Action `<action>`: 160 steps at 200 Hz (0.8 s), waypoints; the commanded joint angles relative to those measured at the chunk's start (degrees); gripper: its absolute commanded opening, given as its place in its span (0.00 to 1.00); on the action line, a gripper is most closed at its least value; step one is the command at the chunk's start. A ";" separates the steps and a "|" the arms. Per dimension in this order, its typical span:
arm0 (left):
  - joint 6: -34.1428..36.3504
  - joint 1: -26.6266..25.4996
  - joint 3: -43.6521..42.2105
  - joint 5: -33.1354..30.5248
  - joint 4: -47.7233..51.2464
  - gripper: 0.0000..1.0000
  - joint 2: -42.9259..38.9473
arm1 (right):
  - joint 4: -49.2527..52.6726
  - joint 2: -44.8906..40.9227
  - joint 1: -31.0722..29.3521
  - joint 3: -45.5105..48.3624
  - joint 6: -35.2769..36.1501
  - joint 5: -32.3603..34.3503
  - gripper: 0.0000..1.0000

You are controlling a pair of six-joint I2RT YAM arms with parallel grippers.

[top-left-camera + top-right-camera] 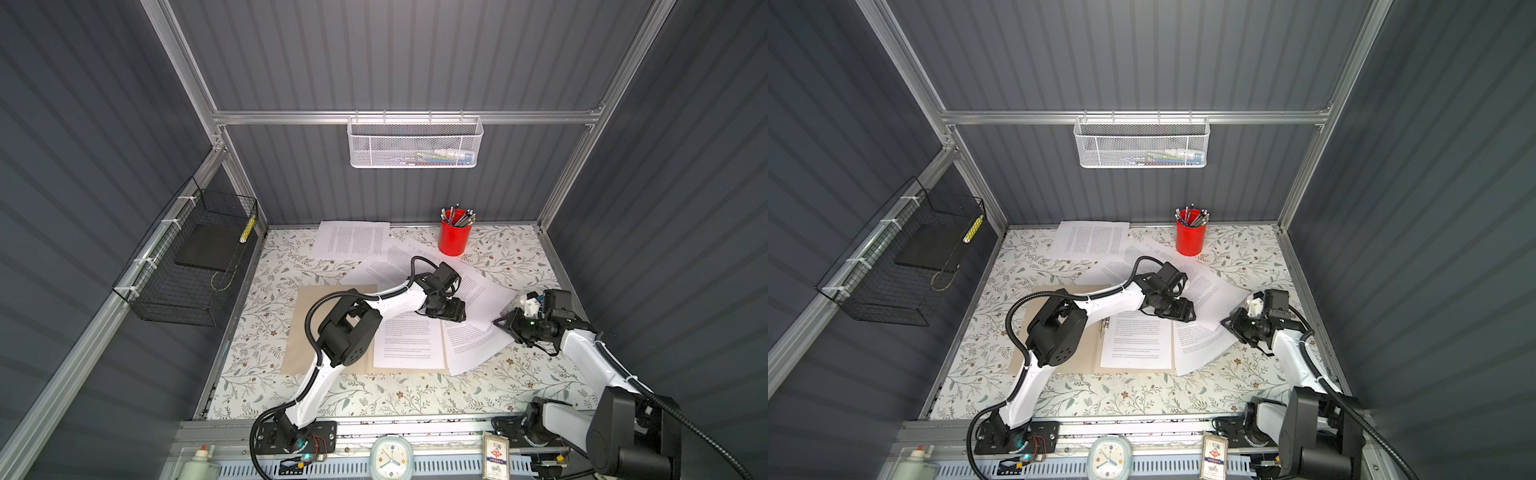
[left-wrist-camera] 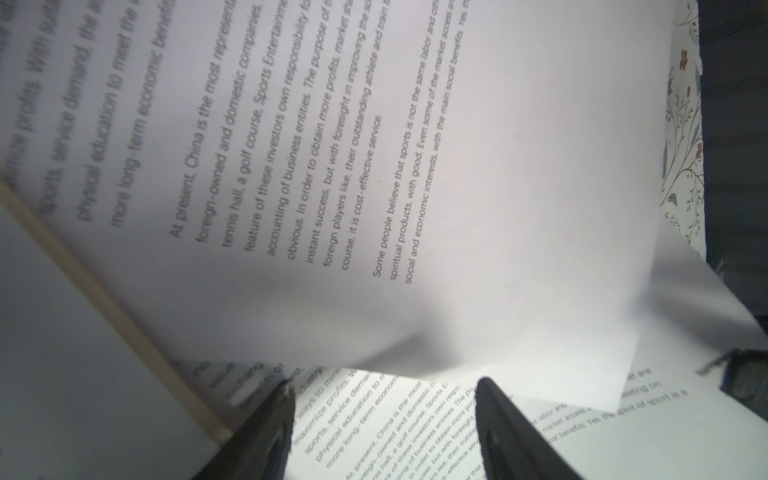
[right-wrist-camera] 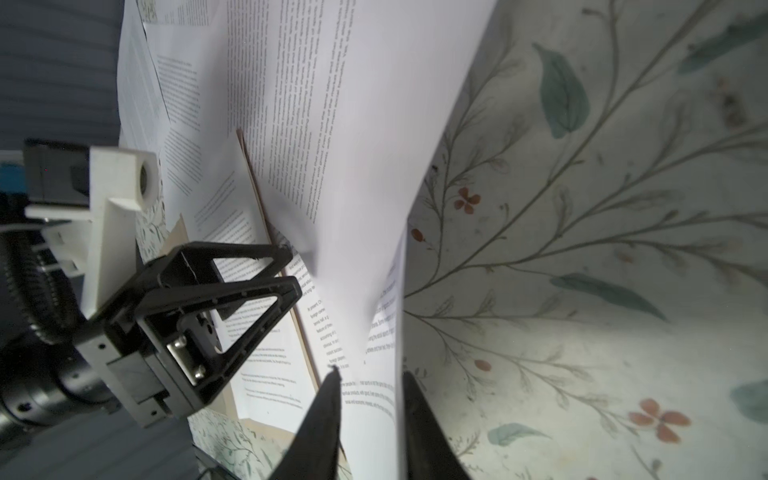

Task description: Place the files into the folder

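The tan folder point(image 1: 303, 328) point(image 1: 1084, 353) lies open on the floral table, and one printed sheet point(image 1: 409, 345) lies flat on its right half. More files overlap to the right and behind it point(image 1: 478, 291), and one lies at the back point(image 1: 353, 241). My right gripper point(image 1: 498, 322) point(image 3: 370, 380) is closing on the lifted edge of a sheet point(image 3: 353, 166) beside the folder's right edge point(image 3: 257, 187). My left gripper point(image 1: 459, 313) point(image 2: 384, 384) hovers open over the overlapping sheets with nothing between its fingers; the raised sheet point(image 2: 498, 208) curls above a lower one.
A red cup of pens point(image 1: 455, 237) stands at the back near the sheets. A black wire basket point(image 1: 187, 266) holding a black slab hangs on the left wall, a white mesh basket point(image 1: 415, 143) on the back rail. A clock point(image 1: 390, 457) sits on the front rail.
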State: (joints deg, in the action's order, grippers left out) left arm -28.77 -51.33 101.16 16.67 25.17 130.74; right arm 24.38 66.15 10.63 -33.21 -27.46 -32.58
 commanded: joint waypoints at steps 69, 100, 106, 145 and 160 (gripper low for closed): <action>-4.49 0.19 -0.11 9.99 -5.04 0.76 -11.42 | 7.14 -17.70 0.47 -0.50 -3.25 1.34 0.00; -3.59 0.44 -0.21 7.20 -3.68 0.77 -19.66 | 13.29 -24.53 0.50 -3.54 -3.99 5.99 0.00; -3.03 0.44 -0.37 5.79 -2.78 0.77 -21.27 | 13.75 -24.90 0.50 -4.23 -4.06 5.15 0.00; 0.14 1.08 -6.13 -7.23 0.34 0.81 -31.97 | 14.75 -27.93 0.40 -9.97 -5.53 -0.34 0.00; 1.06 1.45 -10.42 -12.62 0.34 0.88 -36.34 | 14.01 -29.18 0.30 -12.82 -6.71 -0.73 0.00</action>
State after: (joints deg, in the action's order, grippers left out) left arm -30.46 -50.83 96.62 14.41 22.06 98.45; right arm 37.65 39.48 10.90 -41.71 -32.12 -31.07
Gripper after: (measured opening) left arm 0.837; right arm 0.043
